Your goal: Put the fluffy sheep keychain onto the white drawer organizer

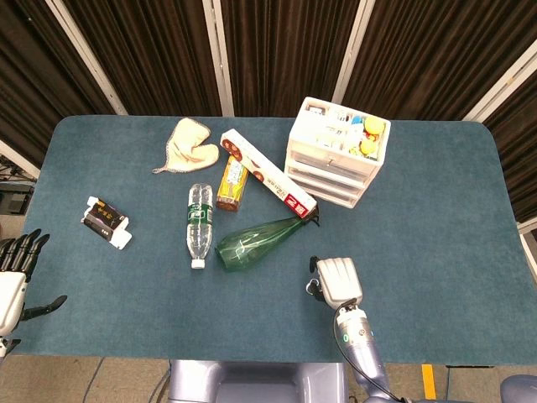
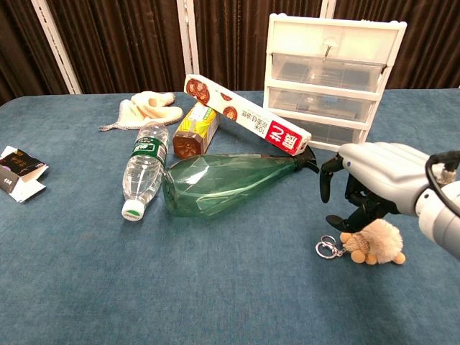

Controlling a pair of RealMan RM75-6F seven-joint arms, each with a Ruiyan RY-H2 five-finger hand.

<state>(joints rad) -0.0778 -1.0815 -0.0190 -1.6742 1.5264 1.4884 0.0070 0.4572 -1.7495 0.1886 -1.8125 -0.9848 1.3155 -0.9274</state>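
The fluffy sheep keychain [image 2: 379, 241] lies on the blue table near the front right, its metal ring [image 2: 327, 249] pointing left. My right hand [image 2: 375, 178] hovers directly over it, palm down, fingers spread and curled downward with the fingertips [image 2: 338, 220] at the sheep's head; no grip shows. In the head view this right hand [image 1: 337, 281] covers the sheep. The white drawer organizer [image 2: 335, 29] stands at the back right, also seen as the white drawer organizer [image 1: 322, 180] from above, with small items on its top. My left hand [image 1: 12, 282] is held open above the table's near left corner.
A green glass bottle [image 2: 230, 180] lies just left of the sheep, its neck toward the organizer. Left of it is a water bottle [image 2: 144, 164], and behind it are a long red-and-white box [image 2: 246, 116], a yellow-and-brown box [image 2: 195, 129] and a cream cloth [image 2: 147, 106]. A black-and-white packet [image 2: 17, 172] sits far left.
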